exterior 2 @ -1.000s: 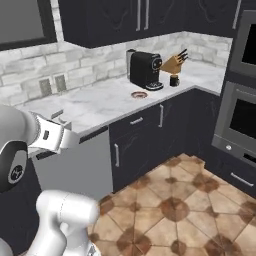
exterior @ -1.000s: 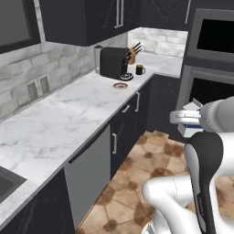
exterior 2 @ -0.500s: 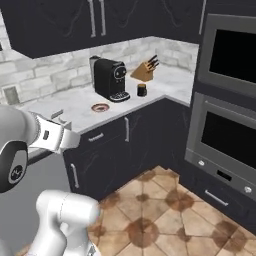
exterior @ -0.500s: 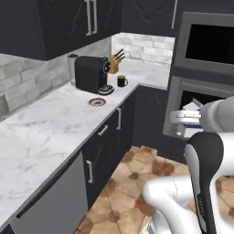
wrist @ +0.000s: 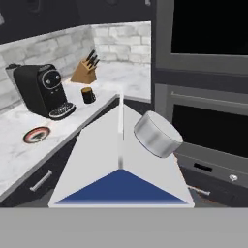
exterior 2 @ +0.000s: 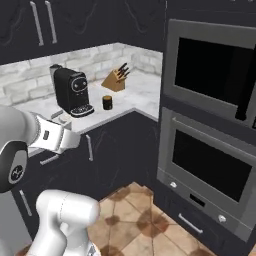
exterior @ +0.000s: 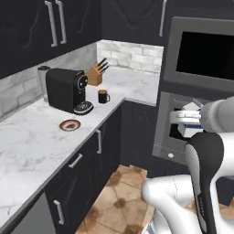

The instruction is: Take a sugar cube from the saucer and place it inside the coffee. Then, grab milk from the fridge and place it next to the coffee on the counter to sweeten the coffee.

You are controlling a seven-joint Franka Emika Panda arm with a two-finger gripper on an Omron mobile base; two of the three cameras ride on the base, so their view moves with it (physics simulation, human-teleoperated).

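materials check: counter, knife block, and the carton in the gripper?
Counter: looks like polished white marble or a marble-look laminate, going by the grey veins.
Knife block: seems bare light wood, tan and matte, with dark handles sticking out.
Carton: apparently coated paperboard, with white gable folds, a blue panel and a silvery round cap, possibly metal or plastic.

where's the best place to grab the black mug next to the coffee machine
Probably the mug by its round wall, from the open counter-edge side. It stands upright, with the coffee machine to one side and the knife block behind. The hand holds a milk carton now.
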